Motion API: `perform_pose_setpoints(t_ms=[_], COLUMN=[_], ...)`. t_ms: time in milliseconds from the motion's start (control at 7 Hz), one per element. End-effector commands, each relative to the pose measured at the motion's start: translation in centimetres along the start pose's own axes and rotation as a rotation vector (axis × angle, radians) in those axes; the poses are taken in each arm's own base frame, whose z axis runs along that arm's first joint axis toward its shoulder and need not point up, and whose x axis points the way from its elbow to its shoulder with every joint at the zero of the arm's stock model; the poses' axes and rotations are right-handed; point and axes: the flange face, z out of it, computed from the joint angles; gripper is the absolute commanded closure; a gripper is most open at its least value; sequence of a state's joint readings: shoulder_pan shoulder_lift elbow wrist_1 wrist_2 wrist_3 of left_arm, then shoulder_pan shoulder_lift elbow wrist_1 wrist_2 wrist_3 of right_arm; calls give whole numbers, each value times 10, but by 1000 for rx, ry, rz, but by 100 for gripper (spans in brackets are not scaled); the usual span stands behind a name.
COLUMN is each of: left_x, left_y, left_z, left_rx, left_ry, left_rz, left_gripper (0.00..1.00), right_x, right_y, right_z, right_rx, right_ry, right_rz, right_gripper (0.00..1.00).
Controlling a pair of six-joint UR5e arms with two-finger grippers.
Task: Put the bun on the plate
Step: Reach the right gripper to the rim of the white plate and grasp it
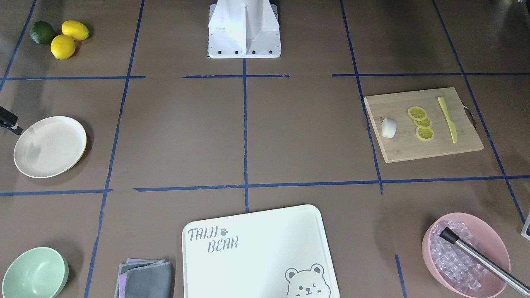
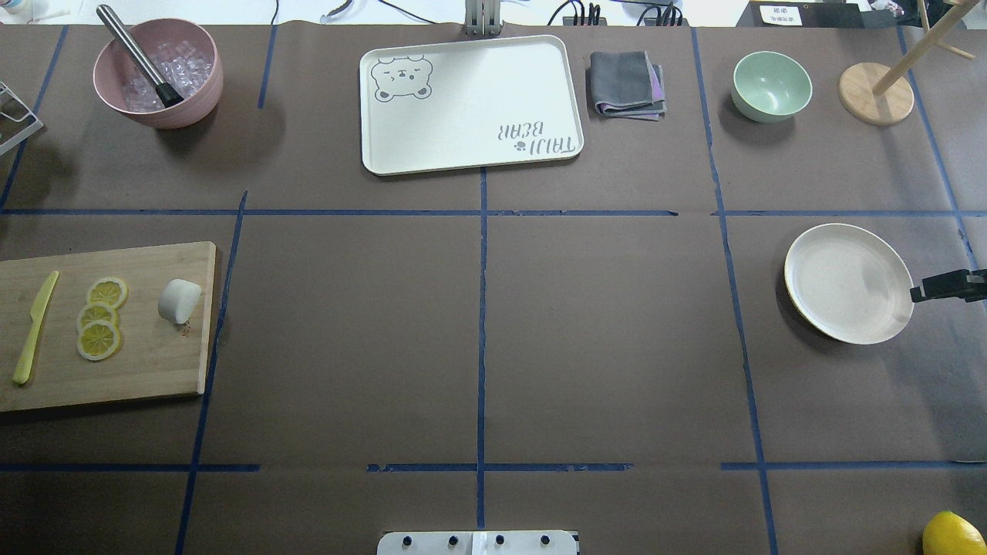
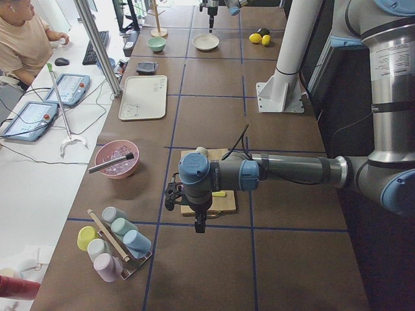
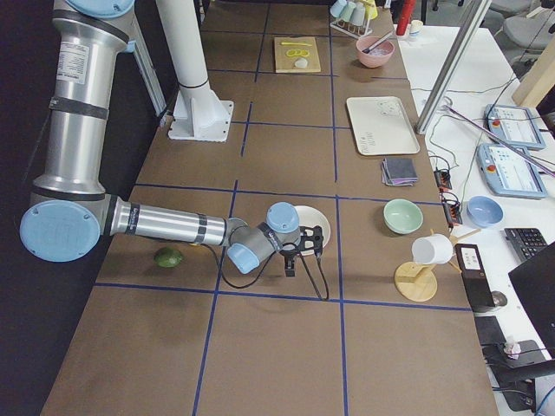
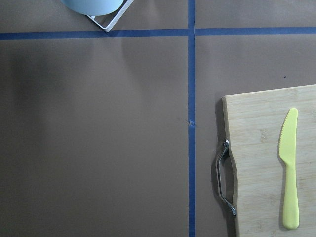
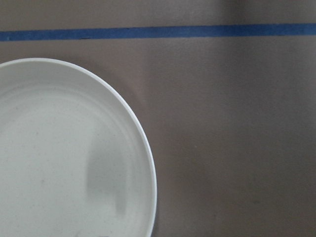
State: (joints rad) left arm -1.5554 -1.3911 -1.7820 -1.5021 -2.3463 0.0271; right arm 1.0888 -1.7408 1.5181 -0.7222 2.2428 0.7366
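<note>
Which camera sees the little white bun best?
Overhead exterior: the bun is clear and unblocked on the wooden board. Front-facing shows it similarly; exterior right, tiny; exterior left, the left arm mostly hides it; wrist cameras miss it.

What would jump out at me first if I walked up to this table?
Probably the wooden cutting board at the robot's left end, carrying three yellow lemon slices, a yellow plastic knife and a small white bun. The round cream plate lies empty at the opposite end; a pink bowl of ice cubes stands in the far left corner.
</note>
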Motion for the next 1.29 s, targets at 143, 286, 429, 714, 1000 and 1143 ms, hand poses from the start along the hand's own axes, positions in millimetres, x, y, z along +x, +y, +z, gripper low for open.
perform_pose_setpoints(t_ms=[143, 286, 429, 714, 1000, 1143], left_x=[2, 2, 1, 1, 1, 0], left_y=[2, 2, 2, 2, 2, 2], left_z=[0, 0, 0, 0, 0, 1], left_rx=[3, 4, 4, 4, 3, 1], left_ry=[2, 2, 2, 2, 4, 4], left_rz=[5, 6, 6, 6, 5, 4], left_gripper=[0, 0, 0, 0, 0, 0], right_x=[-21, -21, -28, -40, -49, -58], right_y=[8, 11, 10, 14, 11, 9], right_z=[37, 33, 28, 19, 14, 8], right_rx=[-1, 19, 28, -10, -4, 4], right_ry=[48, 18, -8, -68, -83, -97], right_rz=[-19, 23, 39, 32, 27, 43], right_gripper=[10, 52, 77, 83, 99, 100])
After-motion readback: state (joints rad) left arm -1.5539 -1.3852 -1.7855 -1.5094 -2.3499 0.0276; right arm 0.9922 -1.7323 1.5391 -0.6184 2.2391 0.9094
